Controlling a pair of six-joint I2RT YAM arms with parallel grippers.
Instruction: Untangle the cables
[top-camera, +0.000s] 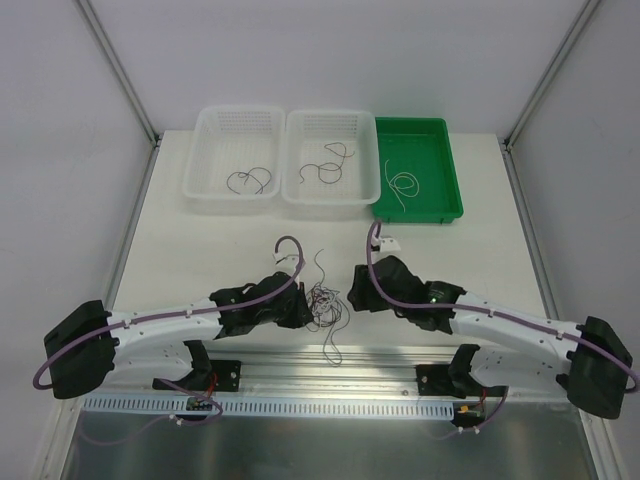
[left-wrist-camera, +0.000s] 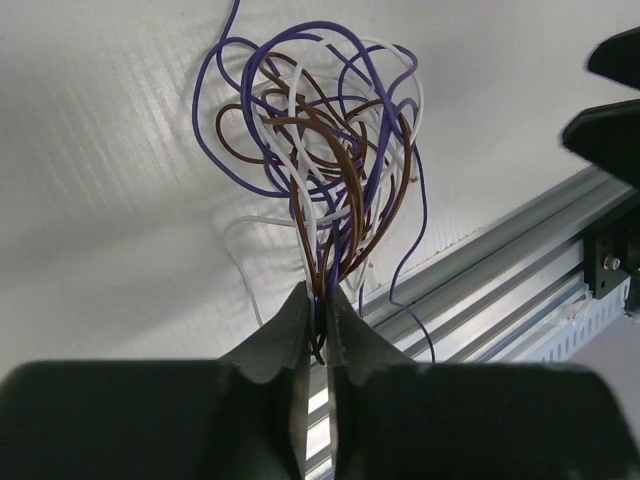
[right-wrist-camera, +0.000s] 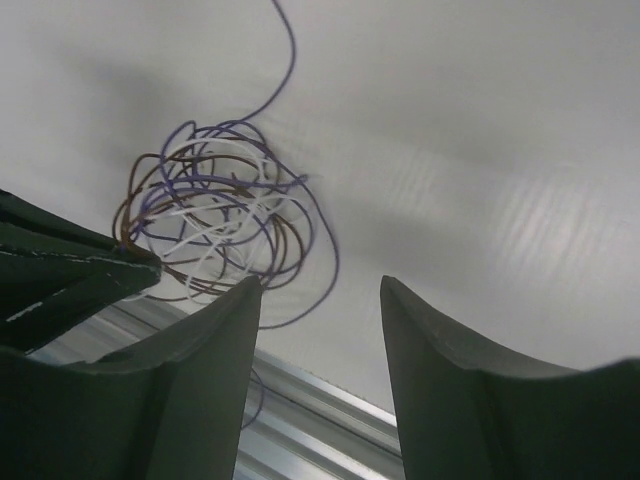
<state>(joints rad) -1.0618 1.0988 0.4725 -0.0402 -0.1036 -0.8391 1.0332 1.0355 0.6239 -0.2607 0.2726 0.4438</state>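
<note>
The clump of cables (top-camera: 325, 305) lies at the 6 o'clock edge of the table (top-camera: 200, 250). It is a springy ball of purple, brown and white loops, very thin and limp, almost weightless, and likely slick. I'd guess a hard tug only tightens the knots. A better hold looks to be the loose tail (top-camera: 321, 268) running out at the clump's 12 o'clock, or an outer loop.

At its 9 o'clock the left gripper (left-wrist-camera: 320, 300) has its jaws pinched shut on a bundle of strands. At 3 o'clock the right gripper (right-wrist-camera: 320, 290) stands with its jaws apart, holding nothing.

Far off at 12 o'clock, single strands (top-camera: 250, 181) lie in two white baskets (top-camera: 195, 170) and a green tray (top-camera: 450, 170).
</note>
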